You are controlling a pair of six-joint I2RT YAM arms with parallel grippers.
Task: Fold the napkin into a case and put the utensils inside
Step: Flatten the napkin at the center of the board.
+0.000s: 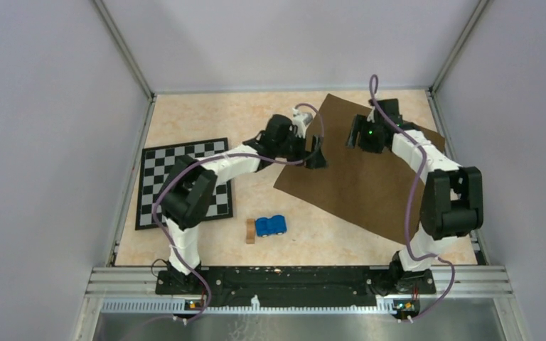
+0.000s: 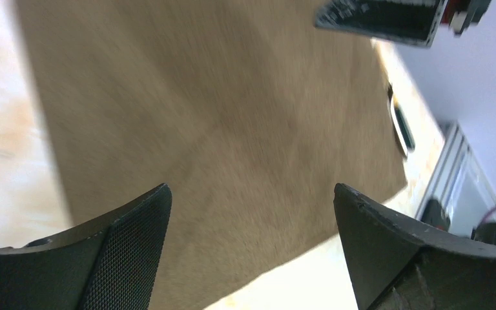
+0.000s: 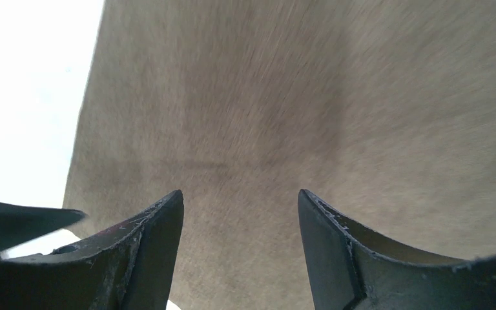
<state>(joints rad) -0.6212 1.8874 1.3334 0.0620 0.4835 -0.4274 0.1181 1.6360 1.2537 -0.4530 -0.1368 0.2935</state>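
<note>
Brown napkin (image 1: 359, 186) flat, right of checkered mat (image 1: 185, 181), skewed, one corner pointing far; left gripper (image 2: 250, 191), right gripper (image 3: 240, 194) spread wide, empty

Top camera high, looking down; both wrist cameras close above napkin (image 1: 355, 188)

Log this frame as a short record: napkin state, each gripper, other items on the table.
napkin: spread flat, unfolded, on the table's far right part
left gripper: open, above the napkin's left edge, holding nothing
right gripper: open, above the napkin, holding nothing
other items: checkered mat at left; blue toy car beside wooden block, near front
fold: not yet begun
</note>
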